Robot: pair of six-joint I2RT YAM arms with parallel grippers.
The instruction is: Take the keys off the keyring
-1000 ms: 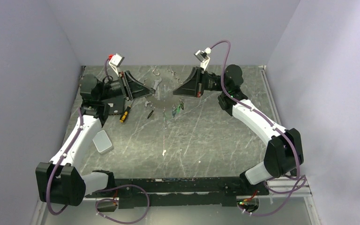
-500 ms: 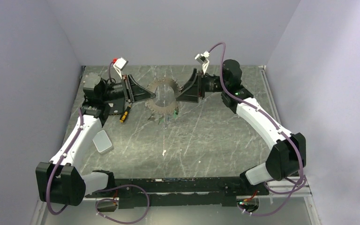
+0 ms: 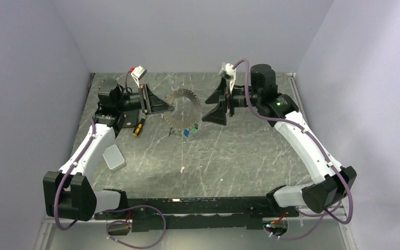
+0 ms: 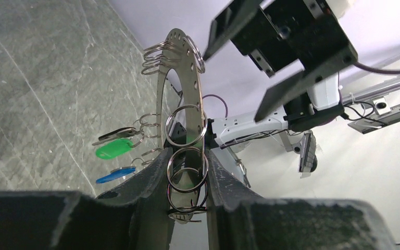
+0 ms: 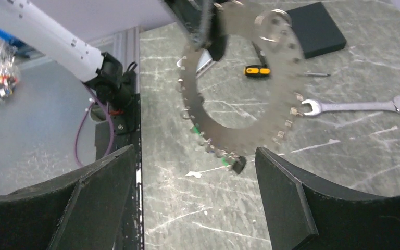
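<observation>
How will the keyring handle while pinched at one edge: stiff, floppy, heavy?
Likely stiff: the keyring stands edge-up, pinched by the left hand, without sagging. Probably light for its width, since it looks like thin plate. The keys and split rings hang loose, so expect swinging when it is moved.

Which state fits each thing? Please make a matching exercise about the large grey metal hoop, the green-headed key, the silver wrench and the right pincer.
1. large grey metal hoop keyring
2. small key with green plastic head
3. long silver wrench
4. right pincer

A. lying flat on the grey table
B. open, gripping nothing
C. clamped in the left pincer
D. hanging from the hoop

Pairs: 1-C, 2-D, 3-A, 4-B
</observation>
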